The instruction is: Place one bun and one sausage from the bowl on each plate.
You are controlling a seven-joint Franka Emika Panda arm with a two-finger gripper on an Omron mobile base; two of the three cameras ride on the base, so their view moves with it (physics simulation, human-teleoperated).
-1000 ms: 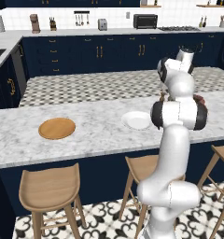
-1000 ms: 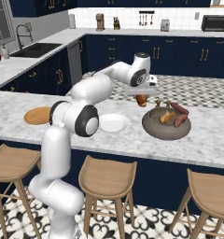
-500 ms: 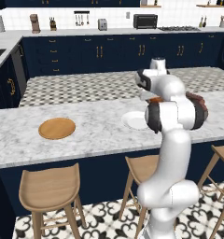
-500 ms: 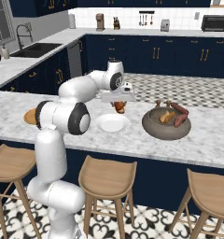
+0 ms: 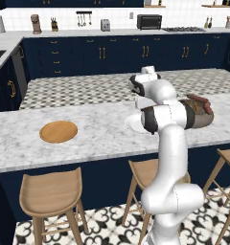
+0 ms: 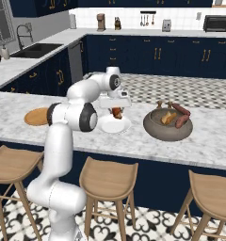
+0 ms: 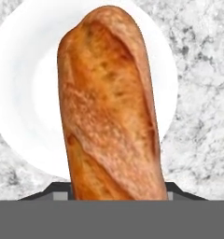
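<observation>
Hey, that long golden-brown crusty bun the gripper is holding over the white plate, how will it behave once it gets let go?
The long golden-brown crusty bun looks stiff: it hangs straight from the gripper without sagging. Its rounded, elongated shape suggests it will probably topple onto its side on the shallow glossy white plate and may roll a little. The rough crust likely grips well rather than slipping.

Two plates sit on the counter [image 6: 20, 101]: one tan wooden plate [image 5: 58, 131] and one white plate [image 6: 114, 125]. There is one bowl [image 6: 167, 126]. Buns number two: one bun [image 7: 109, 107] at the tool above the white plate, one bun [image 6: 168, 117] in the bowl. Two sausages [image 6: 181, 115] lie in the bowl. Three wooden stools [image 6: 109, 181] stand along the counter's front in the right base view.
</observation>
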